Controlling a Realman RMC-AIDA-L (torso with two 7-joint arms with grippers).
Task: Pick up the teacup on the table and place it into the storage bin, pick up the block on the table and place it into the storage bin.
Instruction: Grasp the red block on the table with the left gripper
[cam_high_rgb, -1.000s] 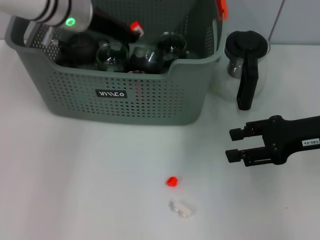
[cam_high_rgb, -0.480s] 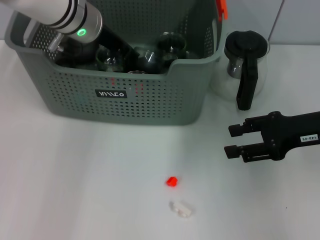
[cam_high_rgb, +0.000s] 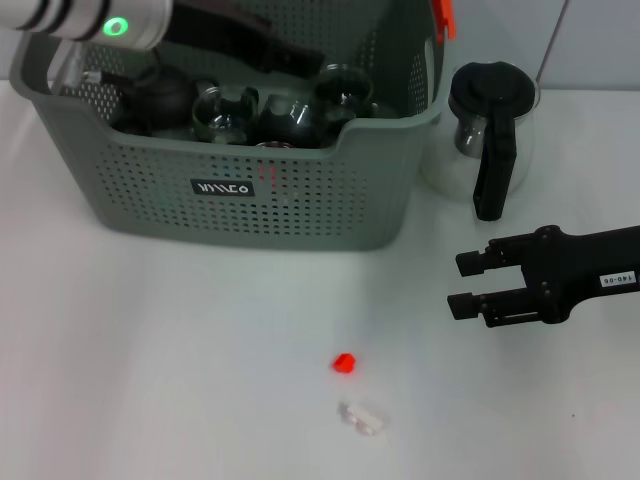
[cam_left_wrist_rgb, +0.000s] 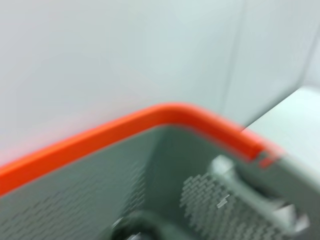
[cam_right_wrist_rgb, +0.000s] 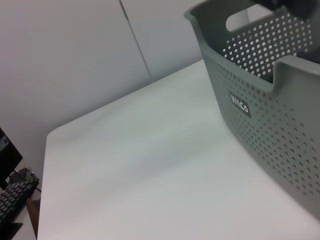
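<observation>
Left gripper (cam_high_rgb: 300, 62) is reaching inside the storage bin (cam_high_rgb: 240, 190), over the glassware; jaw state cannot be told. Right gripper (cam_high_rgb: 462, 285) is hovering with jaws parted, right of the bin, below the glass pitcher (cam_high_rgb: 490, 135). Red block (cam_high_rgb: 344, 362) is lying in front of the bin.

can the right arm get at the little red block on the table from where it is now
Probably yes. The right tool hangs open over bare table, and nothing stands between it and the red block. Only a small white piece lies close beside the block.
</observation>
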